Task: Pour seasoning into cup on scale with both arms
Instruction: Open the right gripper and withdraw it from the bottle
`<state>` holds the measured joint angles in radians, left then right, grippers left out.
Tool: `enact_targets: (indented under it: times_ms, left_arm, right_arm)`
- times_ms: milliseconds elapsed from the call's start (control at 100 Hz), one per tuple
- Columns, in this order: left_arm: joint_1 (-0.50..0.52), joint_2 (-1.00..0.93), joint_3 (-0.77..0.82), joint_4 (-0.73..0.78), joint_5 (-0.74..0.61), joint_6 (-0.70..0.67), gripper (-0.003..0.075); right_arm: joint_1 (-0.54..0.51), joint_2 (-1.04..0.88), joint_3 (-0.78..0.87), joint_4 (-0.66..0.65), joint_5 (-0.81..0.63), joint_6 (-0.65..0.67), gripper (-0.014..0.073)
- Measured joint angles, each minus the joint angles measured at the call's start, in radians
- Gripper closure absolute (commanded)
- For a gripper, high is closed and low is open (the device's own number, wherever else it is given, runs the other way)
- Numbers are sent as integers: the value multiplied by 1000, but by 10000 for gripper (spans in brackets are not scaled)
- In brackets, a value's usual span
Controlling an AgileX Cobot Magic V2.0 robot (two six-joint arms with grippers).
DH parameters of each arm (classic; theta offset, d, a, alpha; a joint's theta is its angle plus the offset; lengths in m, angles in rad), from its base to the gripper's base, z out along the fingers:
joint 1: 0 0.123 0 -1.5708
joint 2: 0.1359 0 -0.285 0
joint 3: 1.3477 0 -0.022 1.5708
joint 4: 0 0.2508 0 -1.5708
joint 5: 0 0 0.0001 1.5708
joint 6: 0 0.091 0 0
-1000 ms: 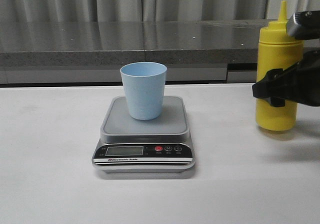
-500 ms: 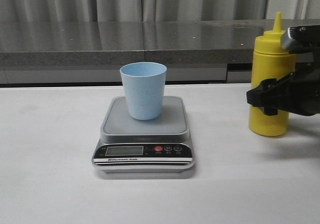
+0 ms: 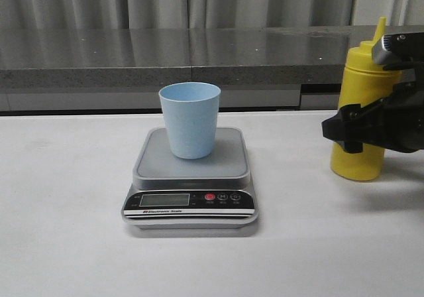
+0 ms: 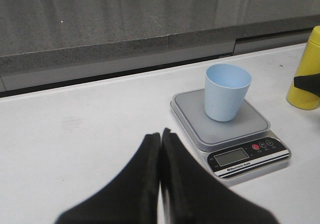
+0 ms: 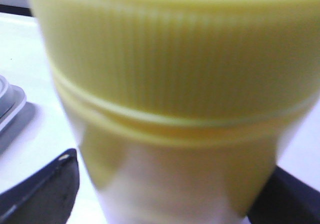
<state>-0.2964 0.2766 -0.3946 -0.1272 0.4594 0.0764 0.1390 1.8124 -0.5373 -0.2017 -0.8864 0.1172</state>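
The pale blue cup (image 3: 189,120) stands upright on the platform of the silver-grey scale (image 3: 165,200) at mid-table. The yellow seasoning bottle (image 3: 366,78) is at the far right, its nozzle leaning right and its base at the tabletop. My right gripper (image 3: 361,130) is open around the bottle's middle. In the right wrist view the bottle (image 5: 175,84) fills the frame between the black fingers (image 5: 45,189). My left gripper (image 4: 160,134) is shut and empty, left of and nearer than the scale (image 4: 250,154) and cup (image 4: 226,91). It is out of the front view.
The white table (image 3: 66,244) runs back to a dark grey stone ledge (image 3: 199,52) with curtains behind it. A corner of the scale (image 5: 10,104) shows in the right wrist view beside the bottle.
My right gripper has moved the bottle a little left toward the scale. The bottle now tilts with its nozzle to the right. The cup and scale have not moved.
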Motion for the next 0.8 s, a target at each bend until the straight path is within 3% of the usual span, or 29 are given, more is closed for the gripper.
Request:
enact_targets:
  times_ms: [360,590,690,800]
  left_arm:
    - [0,0,0,0,0,0,741]
    - [0,0,0,0,0,0,741]
    - [0,0,0,0,0,0,741]
    - [0,0,0,0,0,0,741]
  right_arm:
    - [0,-99,99,0,-4,0,-42]
    - [0,-261,206,35,15,0,-32]
    - [0,-357,248,49,68,22,79]
    - [0,-477,291,55,163,58,323]
